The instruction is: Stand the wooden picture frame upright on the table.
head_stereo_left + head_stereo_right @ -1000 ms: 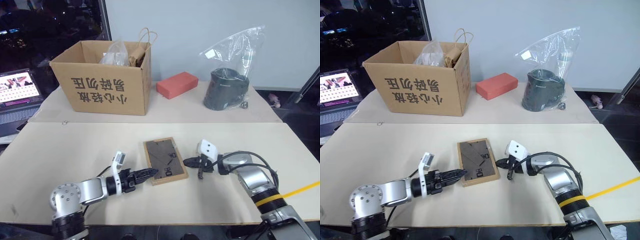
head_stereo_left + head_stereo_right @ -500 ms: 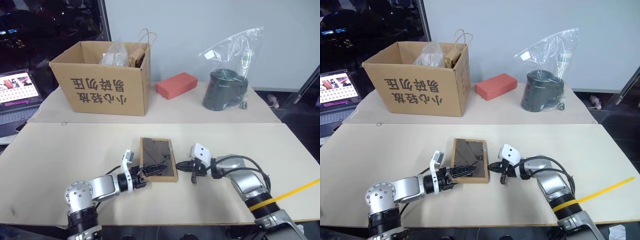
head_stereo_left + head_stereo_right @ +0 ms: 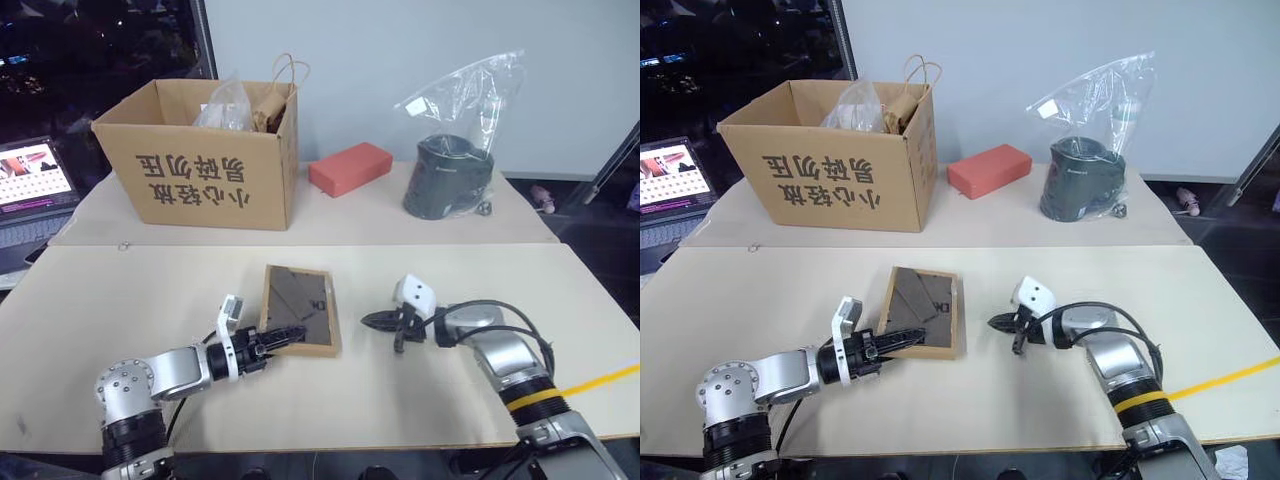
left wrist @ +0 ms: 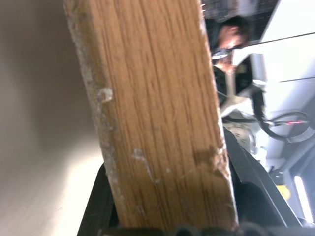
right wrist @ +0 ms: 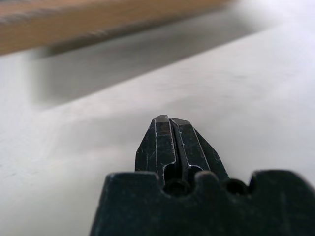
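The wooden picture frame (image 3: pixel 298 308) leans tilted over the table (image 3: pixel 120 300), its dark back and easel stand facing me. My left gripper (image 3: pixel 285 336) is shut on the frame's near edge. In the left wrist view the light-wood edge (image 4: pixel 157 113) sits between the two black fingers (image 4: pixel 246 182). My right gripper (image 3: pixel 370 321) is shut with nothing in it. It hovers a short gap to the right of the frame, pointing at it. Its closed tips (image 5: pixel 170 123) show in the right wrist view, with the frame's edge (image 5: pixel 98 24) beyond.
A cardboard box (image 3: pixel 200 160) with bags inside stands at the back left. A red block (image 3: pixel 350 168) and a plastic bag holding a dark pot (image 3: pixel 455 175) are at the back right. A laptop (image 3: pixel 35 180) lies off the table's left side.
The frame went from lying flat to tilted up and shifted left. My left gripper closed on its near edge. My right gripper left the frame's right edge and drew back to the right.
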